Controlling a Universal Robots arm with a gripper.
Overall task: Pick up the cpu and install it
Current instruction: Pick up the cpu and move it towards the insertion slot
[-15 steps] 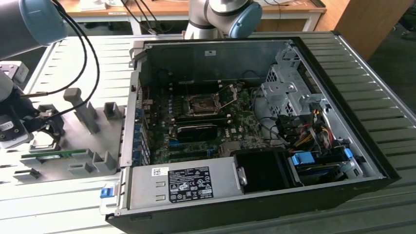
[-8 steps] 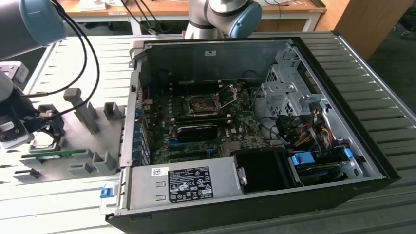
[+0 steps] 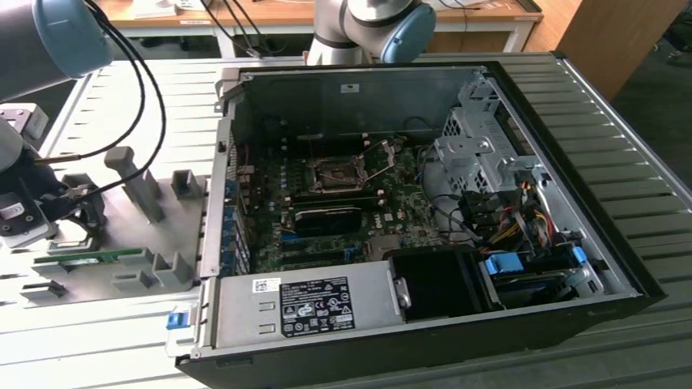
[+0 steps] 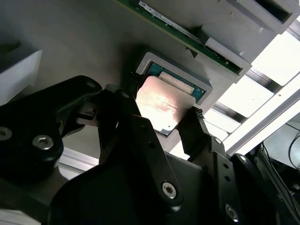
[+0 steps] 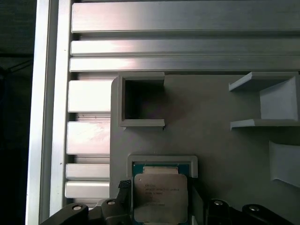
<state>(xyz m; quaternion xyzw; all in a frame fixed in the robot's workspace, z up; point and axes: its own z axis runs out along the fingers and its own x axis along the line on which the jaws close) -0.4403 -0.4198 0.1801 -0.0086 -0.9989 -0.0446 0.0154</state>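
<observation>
- now my gripper (image 4: 161,119) is open around the cpu (image 4: 161,105), one of my fingers (image 4: 124,110) on each side.
- the cpu is at its grey holder (image 5: 161,160) on the fixture plate (image 5: 211,140), beside the open computer case (image 3: 324,89).

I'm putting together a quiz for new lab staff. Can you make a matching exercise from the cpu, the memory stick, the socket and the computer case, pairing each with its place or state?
Things:
1. cpu
2. memory stick
3. socket
4. computer case

Places or states:
A. lying on its side, opened
B. on the board inside the case
C. sitting in a grey square holder
D. long green strip on the grey plate

Pairs: 1-C, 2-D, 3-B, 4-A
</observation>
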